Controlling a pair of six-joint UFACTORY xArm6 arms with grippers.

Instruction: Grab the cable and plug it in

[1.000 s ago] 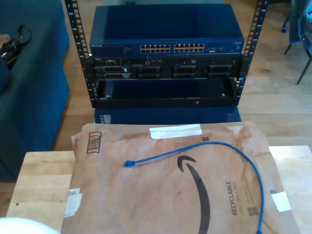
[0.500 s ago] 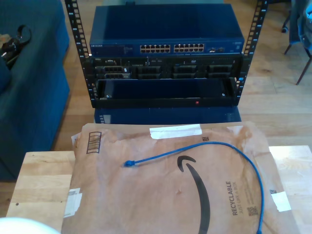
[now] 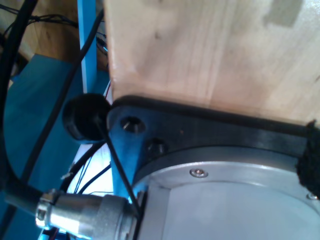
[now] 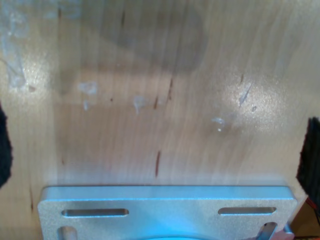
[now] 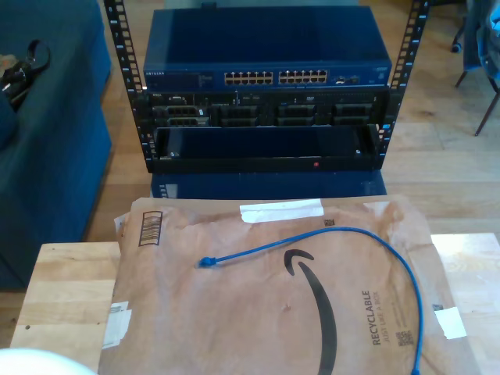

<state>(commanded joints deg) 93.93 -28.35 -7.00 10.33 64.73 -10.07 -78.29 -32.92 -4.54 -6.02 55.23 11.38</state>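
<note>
The thin blue cable [image 5: 344,230] lies on a brown paper mailer [image 5: 234,312]. One blue-booted plug [image 5: 206,262] rests on the mailer's left part, and the cable arcs to the exterior view's right, then runs down off the frame's lower edge. Beyond the mailer stands a rack with a blue network switch [image 5: 266,58] and its row of ports [image 5: 275,77]. My second gripper [image 4: 157,150] is open above bare wood, a dark pad [image 4: 311,155] at each side. One dark pad [image 3: 312,160] of my first gripper shows beside a silver arm base [image 3: 225,200].
The mailer lies across a light wooden table [image 5: 70,289]. A blue sofa [image 5: 47,156] stands at the exterior view's left, chair legs [image 5: 488,94] at its upper right. A white rounded shape [image 5: 39,363] sits at its lower left edge. Black cables and a metal connector [image 3: 80,212] run by the arm base.
</note>
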